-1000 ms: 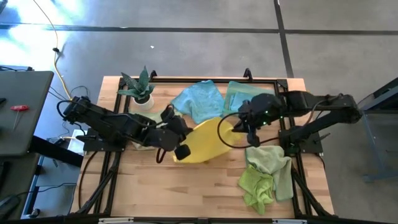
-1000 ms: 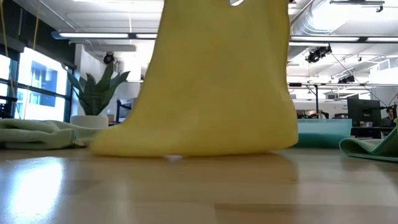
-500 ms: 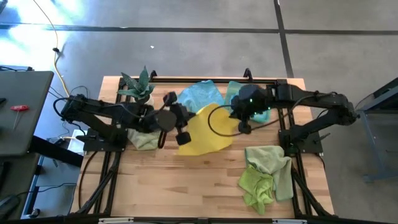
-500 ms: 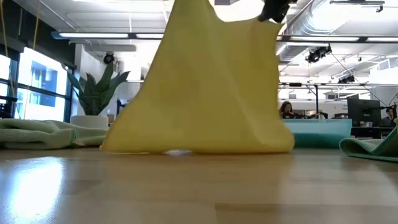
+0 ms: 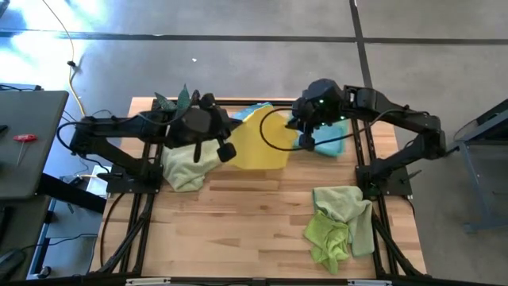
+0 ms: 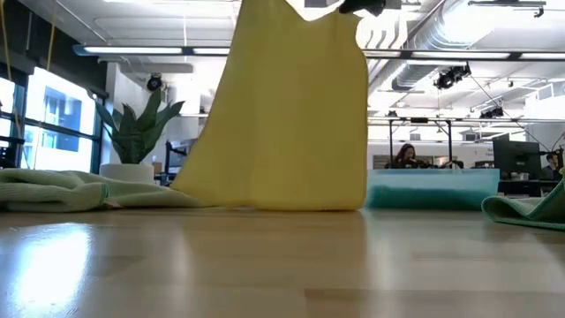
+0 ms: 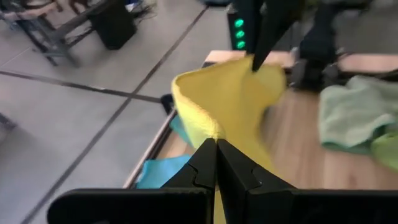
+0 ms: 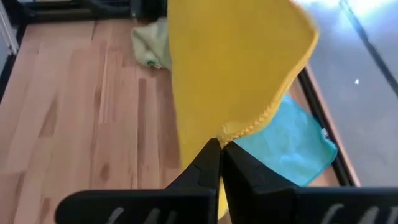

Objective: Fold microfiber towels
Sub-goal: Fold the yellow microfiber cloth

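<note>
Left to right across the table (image 5: 238,238): potted plant (image 5: 176,103) and pale green towel (image 5: 189,165), then left gripper (image 5: 225,148) and right gripper (image 5: 304,133), each clamped on a corner of the yellow towel (image 5: 258,143). Hung between them near the table's far edge, lower hem touching wood, screening the blue towel (image 5: 327,143) behind. Crumpled green towels (image 5: 340,222) heaped near the right front.

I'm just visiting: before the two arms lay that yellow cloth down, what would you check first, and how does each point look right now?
1. Left gripper shut on the yellow towel: ok.
2. Right gripper shut on its other top corner: ok.
3. Towel hangs without a twist: cannot tell.
4. Bottom edge resting on the table: ok.
5. Bare wood in front for laying it flat: ok.
6. Blue towel beneath the raised edge, clear of it: cannot tell.
</note>
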Robot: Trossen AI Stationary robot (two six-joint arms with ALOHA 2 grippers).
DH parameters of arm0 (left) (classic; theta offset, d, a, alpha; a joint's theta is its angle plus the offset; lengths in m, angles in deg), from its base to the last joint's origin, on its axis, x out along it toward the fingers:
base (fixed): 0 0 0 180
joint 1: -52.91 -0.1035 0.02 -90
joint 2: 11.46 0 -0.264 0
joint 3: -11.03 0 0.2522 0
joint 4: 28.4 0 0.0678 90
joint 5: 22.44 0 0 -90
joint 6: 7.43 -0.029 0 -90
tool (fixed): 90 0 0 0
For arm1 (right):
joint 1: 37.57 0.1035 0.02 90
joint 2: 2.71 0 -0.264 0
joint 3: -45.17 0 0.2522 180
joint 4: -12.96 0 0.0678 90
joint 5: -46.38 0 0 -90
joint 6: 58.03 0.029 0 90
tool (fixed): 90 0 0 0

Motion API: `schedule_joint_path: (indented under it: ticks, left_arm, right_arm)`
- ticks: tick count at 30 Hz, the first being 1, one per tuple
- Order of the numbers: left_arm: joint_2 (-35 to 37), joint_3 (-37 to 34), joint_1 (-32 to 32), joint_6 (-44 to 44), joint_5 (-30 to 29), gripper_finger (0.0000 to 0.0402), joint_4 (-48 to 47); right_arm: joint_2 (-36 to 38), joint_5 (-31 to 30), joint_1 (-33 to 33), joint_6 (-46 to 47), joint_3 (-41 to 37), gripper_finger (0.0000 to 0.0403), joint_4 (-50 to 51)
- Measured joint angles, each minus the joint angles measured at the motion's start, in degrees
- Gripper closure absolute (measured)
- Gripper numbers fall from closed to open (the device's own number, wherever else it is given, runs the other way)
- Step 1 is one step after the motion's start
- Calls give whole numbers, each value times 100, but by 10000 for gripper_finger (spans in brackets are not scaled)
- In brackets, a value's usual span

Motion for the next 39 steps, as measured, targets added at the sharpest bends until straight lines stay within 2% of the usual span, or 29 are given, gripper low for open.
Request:
schedule_joint_path:
  ticks: [3, 7, 12, 16, 21, 26, 31, 39]
  left_arm:
    - [27, 0, 143, 306, 415, 401, 13]
    - [-93, 0, 509, 1020, 949, 401, -272]
    - [-360, -271, 1150, 1795, 1066, 401, -813]
    - [-535, -727, 1622, 2464, 1276, 401, -555]
    - [-777, -1088, 2044, 3181, 1311, 401, 94]
    - [-1157, -1099, 2401, 3675, 1370, 401, 497]
    - [-1536, -1093, 2798, 4206, 1491, 401, 799]
    - [-2278, -1094, 3379, 4974, 1320, 402, 1485]
  right_arm:
    - [-172, 20, 121, 7, 125, 403, 285]
    - [-328, 486, 323, 260, -11, 403, 552]
    - [-398, 794, 761, 428, -492, 403, 490]
    - [-392, 1312, 1116, 781, -985, 403, 196]
    - [-396, 1825, 1583, 1189, -1618, 403, -449]
    - [-396, 2260, 2095, 1785, -2250, 403, -1373]
    - [-396, 2324, 2704, 2334, -2837, 403, -2229]
    - [-398, 2253, 3390, 3594, -3492, 403, -3889]
